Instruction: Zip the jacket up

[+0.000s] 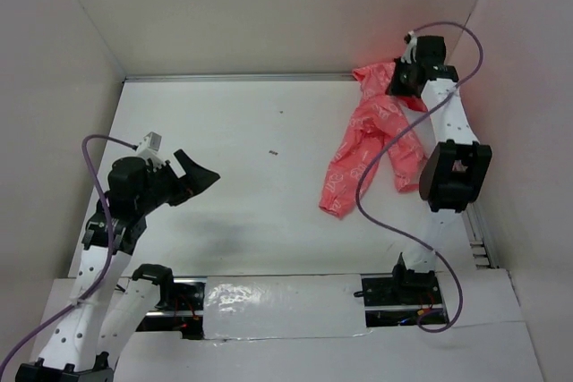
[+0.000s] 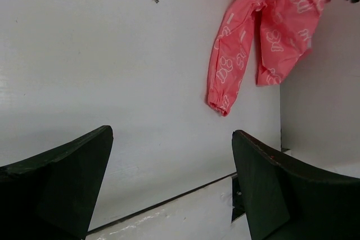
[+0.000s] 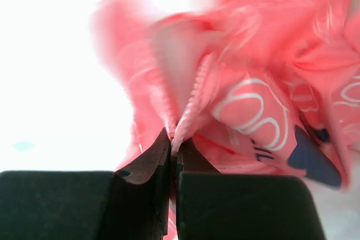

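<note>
**A robot test cell in a lab**

Plain white panels wall in a white bench on three sides. Two robot arms are bolted at its near edge, purple cables loop from them, and a metal rail runs along its far edge.

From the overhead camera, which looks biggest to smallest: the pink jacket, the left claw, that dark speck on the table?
1. The jacket, clearly largest.
2. The left gripper, open; raised nearer the camera, so it may look oversized.
3. The dark speck, tiny.
</note>
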Motion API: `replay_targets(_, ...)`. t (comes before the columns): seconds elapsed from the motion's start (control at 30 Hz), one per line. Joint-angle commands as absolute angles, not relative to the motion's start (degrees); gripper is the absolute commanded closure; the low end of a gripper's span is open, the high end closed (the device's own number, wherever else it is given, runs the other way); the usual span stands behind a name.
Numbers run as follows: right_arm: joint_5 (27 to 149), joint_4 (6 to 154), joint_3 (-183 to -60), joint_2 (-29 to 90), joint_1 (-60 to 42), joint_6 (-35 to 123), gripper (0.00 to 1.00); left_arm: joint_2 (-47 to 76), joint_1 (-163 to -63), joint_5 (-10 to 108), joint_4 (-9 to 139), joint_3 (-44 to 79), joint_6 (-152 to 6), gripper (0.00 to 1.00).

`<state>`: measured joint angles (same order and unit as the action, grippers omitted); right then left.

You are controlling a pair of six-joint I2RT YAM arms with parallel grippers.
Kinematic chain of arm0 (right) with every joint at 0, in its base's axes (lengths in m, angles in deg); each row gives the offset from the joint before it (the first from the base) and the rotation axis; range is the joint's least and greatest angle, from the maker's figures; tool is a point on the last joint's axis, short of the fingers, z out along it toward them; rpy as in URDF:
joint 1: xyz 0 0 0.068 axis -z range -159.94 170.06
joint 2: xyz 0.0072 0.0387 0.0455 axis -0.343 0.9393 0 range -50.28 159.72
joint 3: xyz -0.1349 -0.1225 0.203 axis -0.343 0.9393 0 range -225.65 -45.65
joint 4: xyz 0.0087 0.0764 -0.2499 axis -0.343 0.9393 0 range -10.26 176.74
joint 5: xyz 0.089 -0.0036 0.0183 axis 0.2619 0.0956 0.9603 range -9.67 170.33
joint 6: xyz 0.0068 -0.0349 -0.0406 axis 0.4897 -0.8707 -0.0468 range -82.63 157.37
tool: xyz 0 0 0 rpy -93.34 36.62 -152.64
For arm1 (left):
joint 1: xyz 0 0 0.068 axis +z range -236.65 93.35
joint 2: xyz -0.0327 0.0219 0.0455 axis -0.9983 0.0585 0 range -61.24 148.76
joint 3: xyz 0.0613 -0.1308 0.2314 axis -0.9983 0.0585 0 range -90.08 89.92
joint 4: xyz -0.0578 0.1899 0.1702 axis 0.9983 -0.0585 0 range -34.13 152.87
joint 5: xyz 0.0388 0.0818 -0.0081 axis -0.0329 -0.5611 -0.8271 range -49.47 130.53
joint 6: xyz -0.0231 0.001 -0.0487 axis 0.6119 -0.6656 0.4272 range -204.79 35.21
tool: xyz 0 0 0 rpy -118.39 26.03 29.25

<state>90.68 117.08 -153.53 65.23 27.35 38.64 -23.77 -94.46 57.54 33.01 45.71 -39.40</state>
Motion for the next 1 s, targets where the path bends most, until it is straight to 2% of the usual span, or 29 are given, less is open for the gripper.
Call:
replay_targets(0.0, 102.7, 116.8, -158.2, 47.0, 16.7, 40.6, 1.0, -26.3, -94.4, 57.9, 32.2, 43.0, -38.7, 0.01)
replay_targets(0.1, 94.9, 121.8, -165.9, 42.7, 7.5, 38.7, 1.0, -29.6, -94.5, 58.8, 29.9, 41.4, -38.1, 0.01)
replay_targets(0.17, 92.7, 122.8, -167.1, 42.4, 2.3, 38.0, 1.0, -30.8, -94.4, 59.1, 29.5, 41.1, -37.9, 0.01)
replay_targets(0.23, 84.5, 126.1, -168.6, 42.3, -5.7, 36.3, 1.0, -33.2, -94.5, 59.1, 27.0, 39.4, -37.9, 0.01)
replay_targets(0.33, 81.2, 127.2, -165.5, 42.5, -10.4, 36.7, 1.0, -34.6, -94.4, 57.8, 24.4, 37.6, -37.2, 0.01)
replay_targets(0.43, 70.8, 125.9, -154.7, 43.2, -16.2, 38.9, 0.98, -35.7, -94.4, 55.7, 21.2, 34.9, -36.6, 0.01)
replay_targets(0.47, 68.1, 124.9, -152.8, 43.7, -17.5, 39.5, 0.94, -35.8, -94.5, 55.0, 20.2, 34.4, -36.5, 0.01)
replay_targets(0.5, 64.2, 124.6, -151.1, 44.3, -18.6, 40.1, 0.85, -35.8, -94.5, 53.9, 19.2, 34.0, -36.0, 0.01)
replay_targets(0.53, 62.9, 124.9, -149.8, 46.3, -20.2, 41.9, 0.72, -35.5, -94.5, 53.5, 17.4, 33.7, -35.7, 0.01)
replay_targets(0.57, 59.9, 125.4, -149.5, 47.3, -20.6, 43.3, 0.43, -35.2, -94.4, 52.9, 16.6, 33.2, -35.5, 0.01)
replay_targets(0.63, 58.4, 125.4, -148.4, 48.1, -21.2, 46.1, 0.21, -34.6, -94.4, 52.6, 15.8, 33.5, -35.3, 0.01)
replay_targets(0.67, 58.0, 124.7, -147.6, 47.6, -21.0, 46.9, 0.05, -33.8, -94.5, 52.7, 15.5, 33.7, -35.2, 0.01)
replay_targets(0.77, 60.3, 118.9, -140.7, 42.0, -20.5, 48.4, 0.0, -31.0, -94.4, 53.4, 15.3, 35.3, -34.7, 0.01)
replay_targets(0.83, 67.4, 113.6, -134.4, 36.8, -18.4, 49.1, 0.0, -29.3, -94.4, 52.2, 16.2, 37.4, -34.0, 0.01)
replay_targets(0.97, 79.1, 111.0, -128.5, 33.7, -15.1, 52.3, 0.0, -21.0, -94.2, 49.2, 18.7, 37.5, -31.1, 0.01)
